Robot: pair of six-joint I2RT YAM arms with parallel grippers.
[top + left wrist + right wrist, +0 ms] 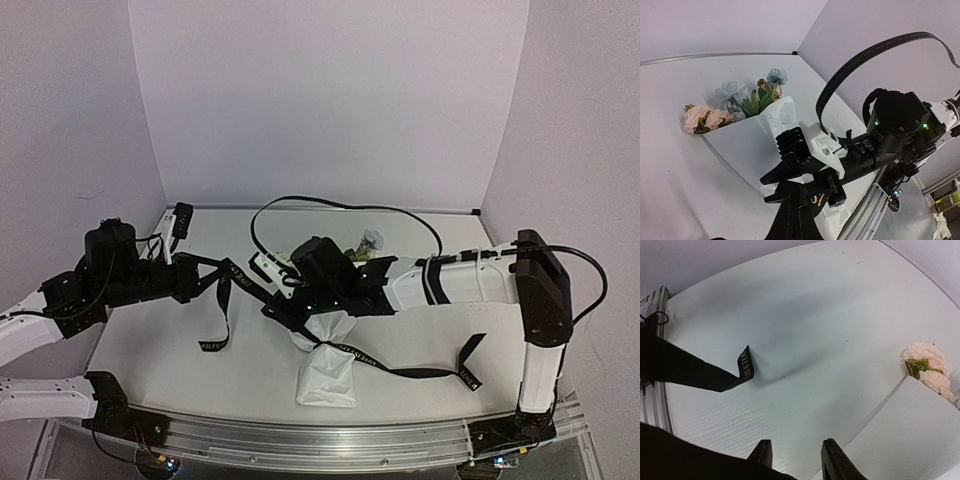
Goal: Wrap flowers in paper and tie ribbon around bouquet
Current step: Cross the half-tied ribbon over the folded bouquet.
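Right wrist view: right gripper (797,460), jaws apart, white paper-cone bouquet (910,435) just right of it; left gripper (193,279) clamps narrow black lettered ribbon (690,371). Closing may pinch bouquet instead of ribbon.

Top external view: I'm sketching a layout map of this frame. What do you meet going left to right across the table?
Left gripper gripping the ribbon → bouquet → ribbon's loose right end → right arm's upright link. The right gripper overlaps the bouquet, so it is left out.
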